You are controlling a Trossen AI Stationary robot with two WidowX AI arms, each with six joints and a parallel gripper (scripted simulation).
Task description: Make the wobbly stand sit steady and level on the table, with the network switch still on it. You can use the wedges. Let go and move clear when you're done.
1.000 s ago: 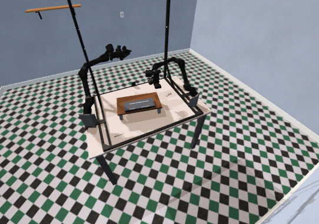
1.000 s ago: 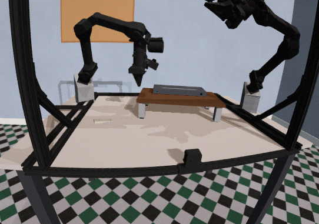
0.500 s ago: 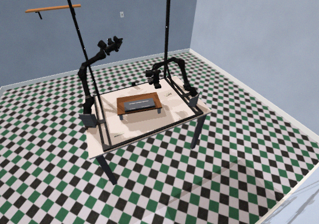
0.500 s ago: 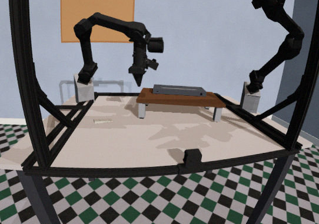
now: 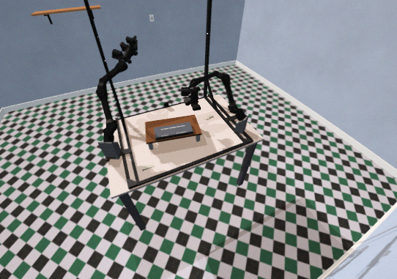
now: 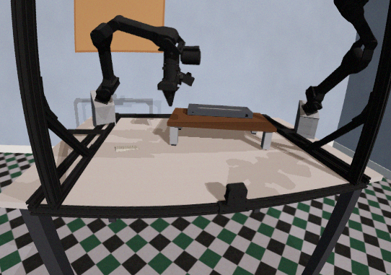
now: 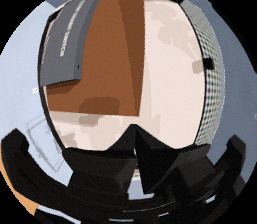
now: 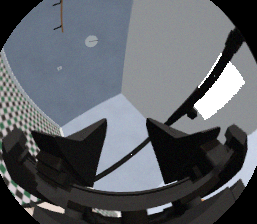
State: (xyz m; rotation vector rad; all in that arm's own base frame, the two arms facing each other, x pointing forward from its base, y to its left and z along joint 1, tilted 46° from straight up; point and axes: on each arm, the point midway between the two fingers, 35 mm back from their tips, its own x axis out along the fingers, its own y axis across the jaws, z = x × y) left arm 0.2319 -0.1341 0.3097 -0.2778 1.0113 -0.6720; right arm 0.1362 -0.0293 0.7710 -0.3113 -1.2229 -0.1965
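Observation:
The wobbly stand [image 5: 151,132] [image 6: 216,123] [image 7: 113,60] has a brown top on short grey legs and sits mid-table. The grey network switch [image 5: 173,129] [image 6: 219,110] [image 7: 63,45] lies flat on it. My left gripper [image 5: 196,107] [image 6: 169,102] [image 7: 133,127] is shut and empty. It points down a little above the table, just off one end of the stand. My right gripper [image 5: 131,41] [image 8: 126,121] is open and empty, raised high and aimed at the walls. One thin ridged wedge [image 5: 148,168] [image 6: 126,148] lies flat on the table, and another wedge [image 5: 209,116] lies near the left arm's side.
The pale table [image 5: 176,162] [image 6: 180,178] is ringed by a black rail and a tall black gantry frame [image 5: 209,34] [image 6: 25,70]. A small black block [image 6: 236,193] [image 5: 165,104] sits on the rail. The grey arm bases [image 6: 102,111] [image 6: 306,124] stand at two table edges.

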